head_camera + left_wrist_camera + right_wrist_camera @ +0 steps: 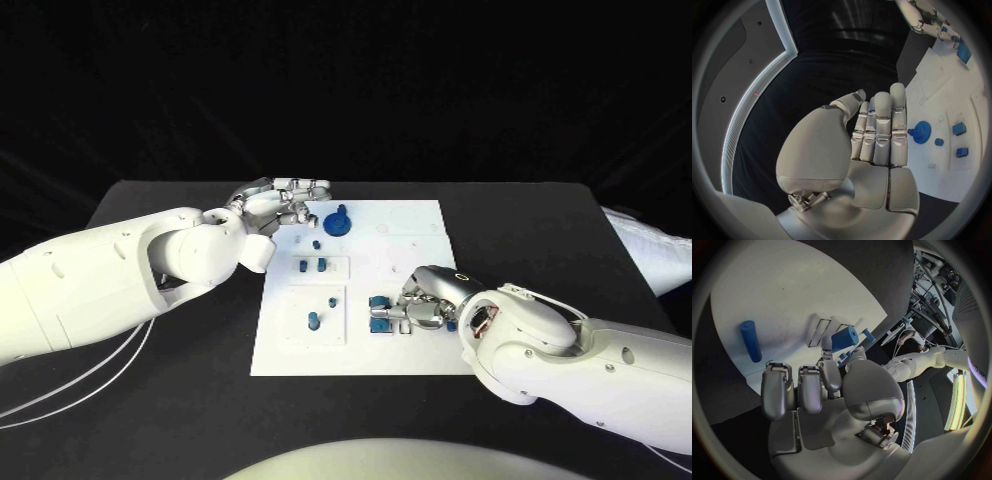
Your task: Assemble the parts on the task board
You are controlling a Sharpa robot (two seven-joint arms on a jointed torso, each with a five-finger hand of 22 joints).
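The table (173, 400) has a matt black surface that looks like cloth. The task board (389, 340) is a smooth, matt white plate, plastic by its look. The parts, such as the blue gear (336, 221) toward 12 o'clock, look like matt blue plastic. Both arms wear glossy white plastic shells; the left hand (274, 205) and right hand (421, 300) are satin silver metal.

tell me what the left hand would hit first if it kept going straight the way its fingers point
Probably the blue gear or the board beside it: the left hand lies at the task board far corner, fingers aimed down at a slant. Depth is unclear.
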